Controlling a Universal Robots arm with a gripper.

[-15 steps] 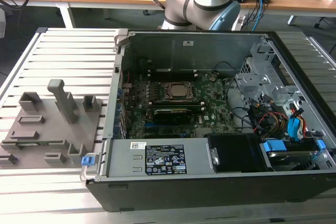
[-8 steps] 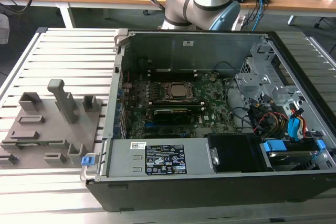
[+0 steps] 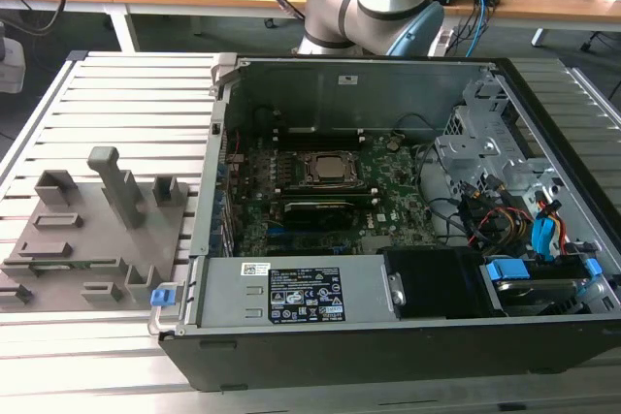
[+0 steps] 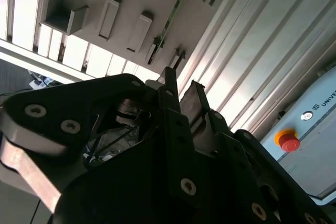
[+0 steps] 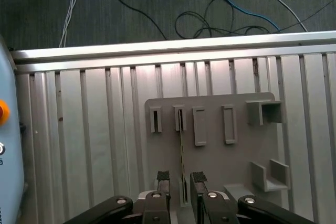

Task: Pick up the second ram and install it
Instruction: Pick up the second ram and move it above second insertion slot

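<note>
Beneath hand (image 5: 180,177) with two fingers (image 5: 163,176), one ram (image 5: 181,140)

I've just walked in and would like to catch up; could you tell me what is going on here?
The arm's end effector is over the grey holder tray, open, its fingertips lined up on either side of the second ram, which stands on edge in the tray. The stick does not look gripped yet. The open computer case with its motherboard sits beside the tray on the slatted table.
</note>
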